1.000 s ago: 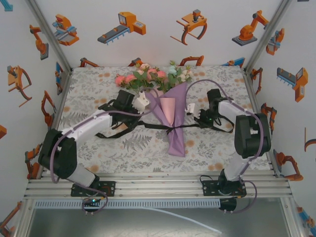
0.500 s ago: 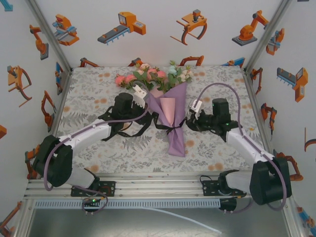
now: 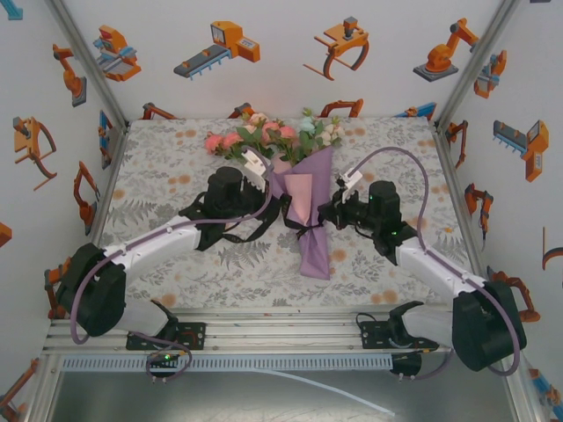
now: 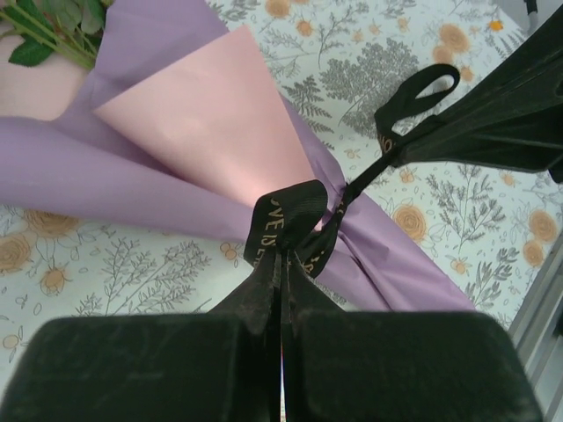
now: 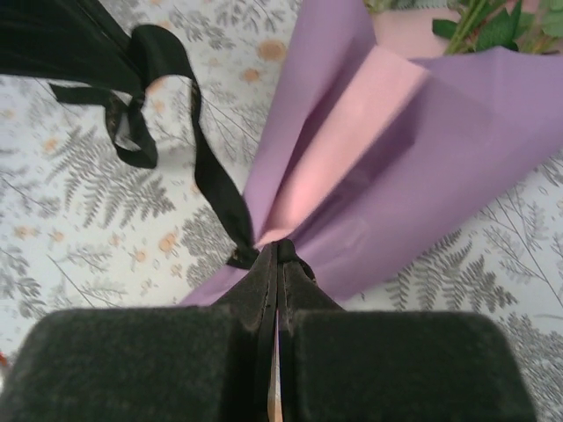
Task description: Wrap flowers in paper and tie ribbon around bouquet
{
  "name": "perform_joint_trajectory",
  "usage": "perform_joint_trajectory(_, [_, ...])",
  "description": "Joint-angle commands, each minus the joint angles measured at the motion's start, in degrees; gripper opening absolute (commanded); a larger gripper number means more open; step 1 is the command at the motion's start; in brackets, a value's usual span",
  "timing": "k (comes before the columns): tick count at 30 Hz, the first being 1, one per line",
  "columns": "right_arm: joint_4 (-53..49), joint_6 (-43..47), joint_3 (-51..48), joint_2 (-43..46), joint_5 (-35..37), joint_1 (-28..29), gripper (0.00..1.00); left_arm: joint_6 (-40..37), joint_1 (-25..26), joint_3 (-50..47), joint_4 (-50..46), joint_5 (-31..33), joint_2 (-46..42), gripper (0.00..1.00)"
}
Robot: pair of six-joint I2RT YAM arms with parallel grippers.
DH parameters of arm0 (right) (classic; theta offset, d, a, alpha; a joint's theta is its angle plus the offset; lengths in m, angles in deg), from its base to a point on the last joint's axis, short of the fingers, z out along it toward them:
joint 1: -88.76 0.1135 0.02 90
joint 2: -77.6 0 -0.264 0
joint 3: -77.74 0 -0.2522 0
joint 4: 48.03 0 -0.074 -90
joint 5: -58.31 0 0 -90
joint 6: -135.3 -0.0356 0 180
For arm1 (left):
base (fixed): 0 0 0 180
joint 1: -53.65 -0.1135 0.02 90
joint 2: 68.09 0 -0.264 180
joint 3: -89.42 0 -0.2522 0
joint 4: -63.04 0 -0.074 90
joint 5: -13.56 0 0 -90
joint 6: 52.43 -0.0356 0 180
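Lying flat, the purple-wrapped bouquet [image 3: 317, 180] wears a black ribbon [image 3: 304, 230].

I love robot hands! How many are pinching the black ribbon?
2. The left gripper pinches the ribbon just left of the bouquet; the right gripper pinches it just right of the bouquet.
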Motion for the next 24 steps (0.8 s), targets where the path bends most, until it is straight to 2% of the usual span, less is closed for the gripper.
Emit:
perform_joint_trajectory(1, [5.1,-8.5,4.3,-2.5,0.6,0.8,0.08,0.5,0.1,2.6,3.3,-0.7,2.0,0.00])
perform_joint_trajectory(3, [-1.1,-7.8,7.0,-3.3,4.4,0.7,0.30,1.1,0.2,2.8,3.5,-0.7,2.6,0.00])
perform_joint_trajectory(4, [-6.2,-4.9,8.6,-3.4,5.7,0.6,0.38,1.3,0.2,2.5,3.9,-0.7,2.6,0.00])
perform_joint_trajectory(5, [-13.1,-0.3,10.4,-3.5,6.4,0.2,0.42,1.4,0.2,2.2,4.0,-0.9,2.3,0.00])
perform_joint_trajectory(9, [-38.2,24.3,15.3,-3.4,6.9,-3.5,0.49,-0.4,0.1,2.1,1.5,0.9,0.9,0.00])
perform_joint_trajectory(11, [-46.2,34.9,16.6,-3.5,4.7,-6.0,0.50,-1.7,0.1,2.6,-0.4,2.0,0.8,0.00])
perform_joint_trajectory(13, [-50.7,41.0,17.9,-4.8,0.9,-9.1,0.50,-2.9,0.0,3.3,-2.0,2.2,0.8,0.00])
perform_joint_trajectory(17, [-56.7,49.5,20.9,-9.7,-6.5,-10.2,0.45,-3.5,-0.7,4.3,-3.5,1.8,1.8,0.00])
perform_joint_trajectory(22, [-59.0,58.8,20.6,-14.3,-5.3,-10.2,0.42,-3.5,-1.3,4.1,-2.9,0.7,3.8,0.00])
perform_joint_trajectory(24, [-61.9,59.9,22.2,-15.5,-9.5,-10.0,0.42,-3.2,-1.5,4.2,-2.2,0.8,4.5,0.00])
